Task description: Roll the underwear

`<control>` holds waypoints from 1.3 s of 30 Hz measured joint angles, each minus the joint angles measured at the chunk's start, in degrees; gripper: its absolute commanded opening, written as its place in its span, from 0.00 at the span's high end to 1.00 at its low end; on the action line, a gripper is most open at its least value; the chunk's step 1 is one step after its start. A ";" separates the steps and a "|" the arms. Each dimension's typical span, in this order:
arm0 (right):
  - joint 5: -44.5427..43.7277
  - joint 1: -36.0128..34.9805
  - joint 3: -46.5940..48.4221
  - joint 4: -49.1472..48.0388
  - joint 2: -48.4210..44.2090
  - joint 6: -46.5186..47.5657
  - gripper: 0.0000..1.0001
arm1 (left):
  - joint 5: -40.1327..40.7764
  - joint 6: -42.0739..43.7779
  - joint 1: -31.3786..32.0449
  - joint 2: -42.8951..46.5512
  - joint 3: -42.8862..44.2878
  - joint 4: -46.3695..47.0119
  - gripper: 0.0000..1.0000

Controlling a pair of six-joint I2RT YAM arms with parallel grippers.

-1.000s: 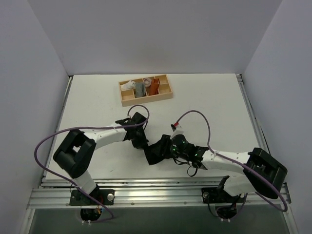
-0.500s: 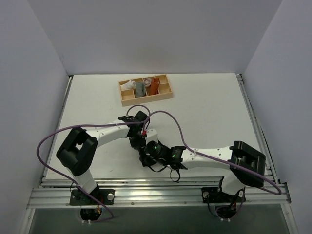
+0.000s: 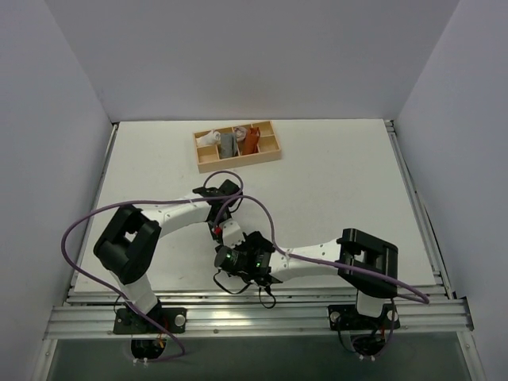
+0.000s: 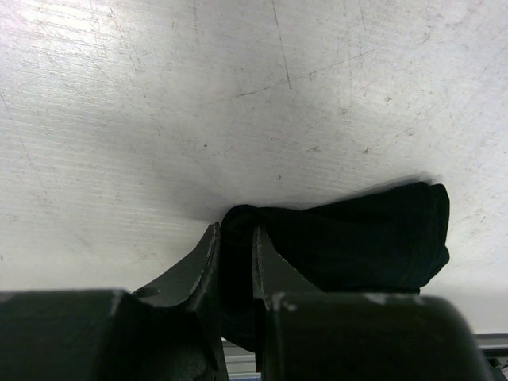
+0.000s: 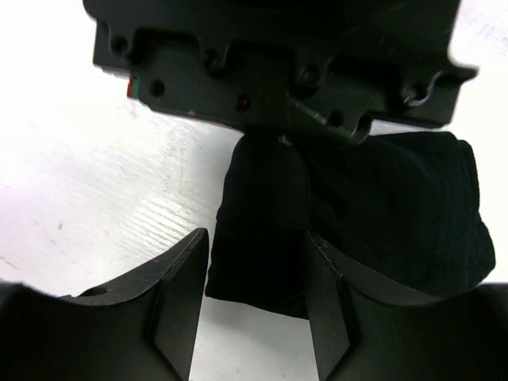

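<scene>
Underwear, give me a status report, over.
Left gripper shut on the underwear. Right gripper straddles its bundled end, grip unclear. Wooden tray sits far back, not in the way.

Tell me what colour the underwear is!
The underwear is plain black; the left wrist view shows it best.

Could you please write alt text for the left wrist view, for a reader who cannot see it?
The left pincer is closed on one end of the black underwear, which is bunched up and extends to the right over the scratched white table.
</scene>
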State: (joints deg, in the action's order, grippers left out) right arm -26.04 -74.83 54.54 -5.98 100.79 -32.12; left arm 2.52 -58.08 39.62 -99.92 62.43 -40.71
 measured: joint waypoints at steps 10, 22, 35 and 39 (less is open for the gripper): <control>-2.60 -0.96 -6.38 -7.19 -2.10 -5.75 1.00 | -1.01 -1.11 -1.03 0.94 -0.61 -0.90 0.51; 26.25 16.52 -34.45 -45.77 -11.91 -18.86 1.00 | -1.77 -1.22 -7.32 20.35 -10.67 2.62 0.40; 35.76 19.47 -30.40 -53.62 -3.21 -20.55 1.00 | -4.66 -1.42 -4.61 20.74 -15.91 13.53 0.37; 36.70 19.74 -29.70 -53.59 -2.60 -20.57 1.00 | -4.81 -1.73 -3.82 20.52 -17.00 16.74 0.36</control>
State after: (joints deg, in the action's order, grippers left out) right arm 10.66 -55.09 24.84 -59.57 98.19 -52.69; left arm -2.28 -59.81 35.79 -79.40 45.43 -23.97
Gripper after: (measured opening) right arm 0.156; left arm 0.638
